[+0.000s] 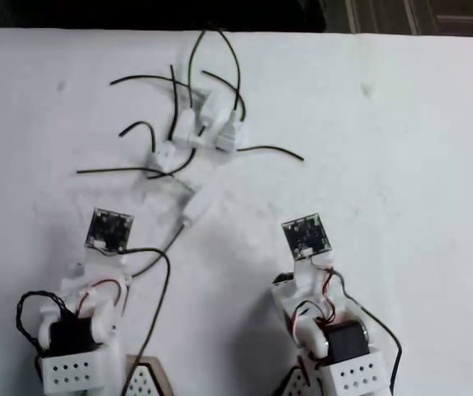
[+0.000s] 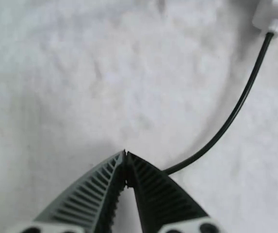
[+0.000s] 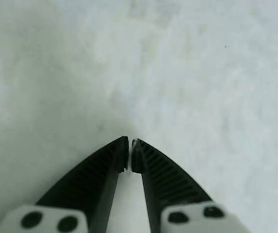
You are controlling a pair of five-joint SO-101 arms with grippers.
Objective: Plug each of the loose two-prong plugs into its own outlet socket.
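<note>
Several white plugs and socket pieces [image 1: 188, 128] with short black cords lie tangled at the far middle of the white table [image 1: 401, 148]. One more white plug [image 1: 196, 206] lies nearer, between the arms and the pile; its black cord [image 1: 163, 272] runs back past the left arm [image 1: 79, 322]. In the left wrist view, that cord [image 2: 236, 111] and the plug's end [image 2: 272, 14] lie ahead of my left gripper [image 2: 125, 158], which is shut on nothing just above the table. My right gripper [image 3: 130, 145] is also shut and holds nothing over bare table; its arm [image 1: 331, 330] sits at the near right.
Loose black cord ends [image 1: 269, 151] stick out around the pile. The table's far edge [image 1: 302, 31] meets a dark background. Two wooden mounts [image 1: 141, 379] stand at the near edge beside the arm bases. The right half of the table is bare.
</note>
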